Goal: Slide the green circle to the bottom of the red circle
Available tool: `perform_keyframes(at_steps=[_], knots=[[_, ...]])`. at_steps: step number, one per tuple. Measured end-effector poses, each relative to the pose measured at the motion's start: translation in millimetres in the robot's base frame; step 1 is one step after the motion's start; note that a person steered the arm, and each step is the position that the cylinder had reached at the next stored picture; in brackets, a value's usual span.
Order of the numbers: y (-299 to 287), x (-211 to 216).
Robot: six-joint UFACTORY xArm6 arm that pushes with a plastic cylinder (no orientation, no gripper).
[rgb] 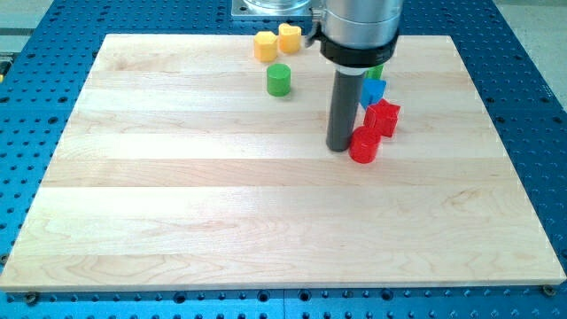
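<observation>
The green circle point(279, 80) sits near the view's top, left of centre. The red circle point(364, 144) lies right of centre, well to the right of and below the green circle. My tip point(339, 147) rests on the board right beside the red circle's left side, seemingly touching it. The green circle is far up and to the left of my tip.
A red star-like block point(384, 117) sits just above-right of the red circle, with a blue block point(373, 91) above it and a green block point(377, 72) partly hidden behind the arm. A yellow hexagon point(265, 45) and yellow heart point(289, 37) sit at the top edge.
</observation>
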State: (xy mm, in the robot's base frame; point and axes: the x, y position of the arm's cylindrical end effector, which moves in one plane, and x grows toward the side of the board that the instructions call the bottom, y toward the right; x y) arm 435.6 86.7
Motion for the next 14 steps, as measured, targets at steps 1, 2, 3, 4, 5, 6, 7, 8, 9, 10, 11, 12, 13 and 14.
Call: perform_keyframes(at_steps=[1, 2, 3, 4, 5, 6, 7, 8, 9, 10, 11, 12, 13, 14], knots=[[23, 9], [-46, 31], [-139, -2], [-208, -71], [-203, -174], [-194, -241], [-180, -244], [-139, -243], [-115, -242], [-68, -239], [-73, -202], [-47, -201], [-20, -193], [21, -193]])
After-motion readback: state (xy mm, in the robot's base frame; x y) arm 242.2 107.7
